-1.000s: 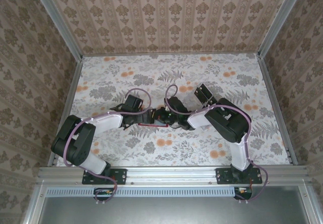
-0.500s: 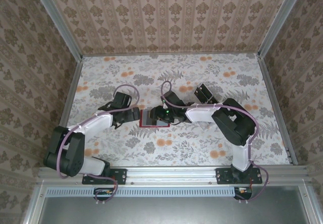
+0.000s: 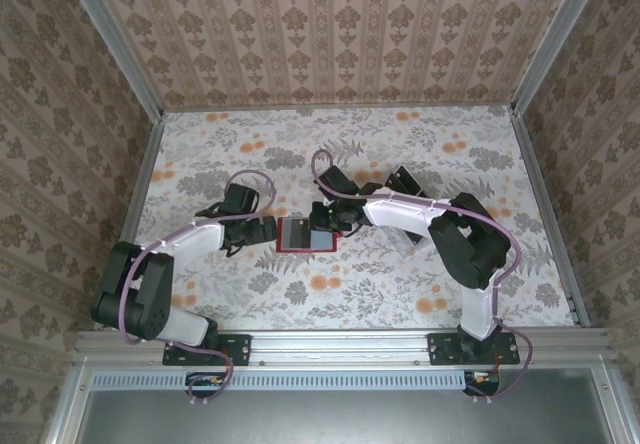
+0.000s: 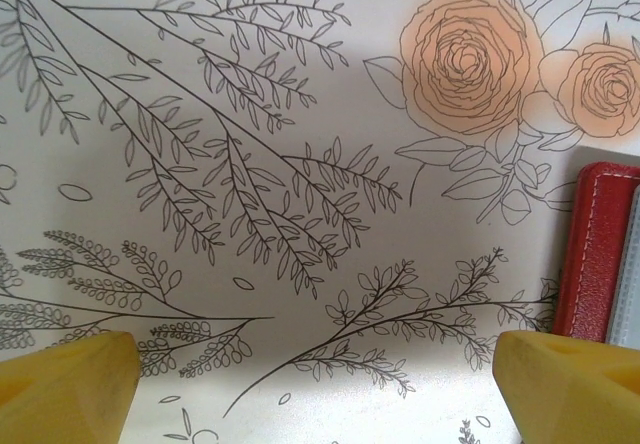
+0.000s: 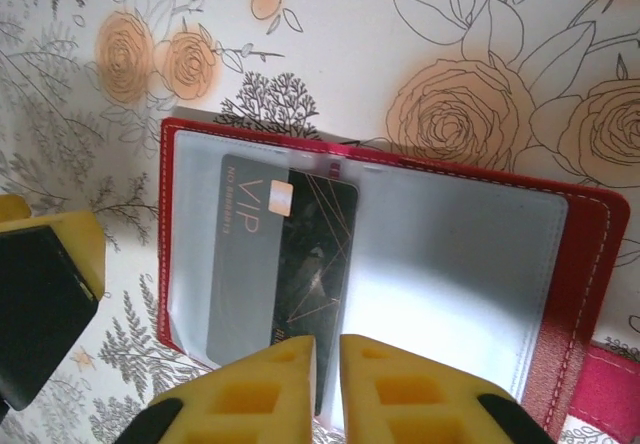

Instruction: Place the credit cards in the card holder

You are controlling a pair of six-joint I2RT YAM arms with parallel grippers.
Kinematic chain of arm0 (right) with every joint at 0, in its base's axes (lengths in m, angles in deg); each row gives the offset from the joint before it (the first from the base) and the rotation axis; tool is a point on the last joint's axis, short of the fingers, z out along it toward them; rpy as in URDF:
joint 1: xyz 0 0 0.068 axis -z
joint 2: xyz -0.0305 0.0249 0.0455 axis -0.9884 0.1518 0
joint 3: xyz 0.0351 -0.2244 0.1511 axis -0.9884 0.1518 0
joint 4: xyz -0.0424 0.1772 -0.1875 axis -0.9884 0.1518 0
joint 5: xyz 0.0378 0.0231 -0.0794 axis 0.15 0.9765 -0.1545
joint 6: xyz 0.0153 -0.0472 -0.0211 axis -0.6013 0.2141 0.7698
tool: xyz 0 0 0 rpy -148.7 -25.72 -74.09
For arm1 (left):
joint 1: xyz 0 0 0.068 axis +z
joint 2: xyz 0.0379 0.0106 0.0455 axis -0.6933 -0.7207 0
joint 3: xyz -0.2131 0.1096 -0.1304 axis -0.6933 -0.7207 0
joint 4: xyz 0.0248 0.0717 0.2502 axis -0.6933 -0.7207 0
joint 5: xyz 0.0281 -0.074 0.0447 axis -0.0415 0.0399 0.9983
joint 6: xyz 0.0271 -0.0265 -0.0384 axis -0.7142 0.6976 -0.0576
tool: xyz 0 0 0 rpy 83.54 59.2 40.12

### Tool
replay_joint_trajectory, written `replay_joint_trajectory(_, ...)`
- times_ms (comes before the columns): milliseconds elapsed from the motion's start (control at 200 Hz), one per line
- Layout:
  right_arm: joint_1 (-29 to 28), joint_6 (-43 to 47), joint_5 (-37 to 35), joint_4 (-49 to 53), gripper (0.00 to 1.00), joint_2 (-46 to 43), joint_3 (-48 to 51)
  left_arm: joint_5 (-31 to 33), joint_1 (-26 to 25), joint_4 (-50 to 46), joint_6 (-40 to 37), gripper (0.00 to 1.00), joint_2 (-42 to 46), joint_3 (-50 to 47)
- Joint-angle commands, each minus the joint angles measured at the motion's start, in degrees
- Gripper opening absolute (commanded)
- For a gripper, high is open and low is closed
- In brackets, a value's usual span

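The red card holder [image 5: 590, 264] lies open and flat on the flowered table, its clear pockets facing up; from above it sits mid-table [image 3: 300, 250]. A black credit card [image 5: 300, 254] marked VIP rests partly under the left clear pocket. My right gripper [image 5: 327, 349] hovers over the card's near end, jaws shut to a thin slit with nothing gripped; contact with the card cannot be told. From above, the right gripper [image 3: 322, 219] is over the holder's far right part. My left gripper [image 4: 315, 384] stands open just left of the holder's red edge [image 4: 600, 254], above bare table [image 3: 266, 229].
A small rack with dark cards [image 3: 405, 186] stands behind the right arm's forearm. One yellow finger of the left gripper [image 5: 55, 254] shows close to the holder's left side. Patterned walls close in the table on three sides.
The left gripper has drawn back to the left, off the holder. The holder now lies open flat, and the right gripper has shifted over it toward the far side.
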Motion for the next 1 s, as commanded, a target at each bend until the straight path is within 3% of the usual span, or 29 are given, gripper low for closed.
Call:
replay_joint_trajectory(0,0.1,1.4,-1.4,3.4,0.12,2.3,-1.7,-1.0,0.0,0.8,-0.5,1.0,-1.2,-0.3)
replay_joint_trajectory(995,-1.4,0.8,2.7,2.7,0.09,10.3,-8.6,-0.5,-3.7,2.9,0.8,1.0,-6.7,-0.8)
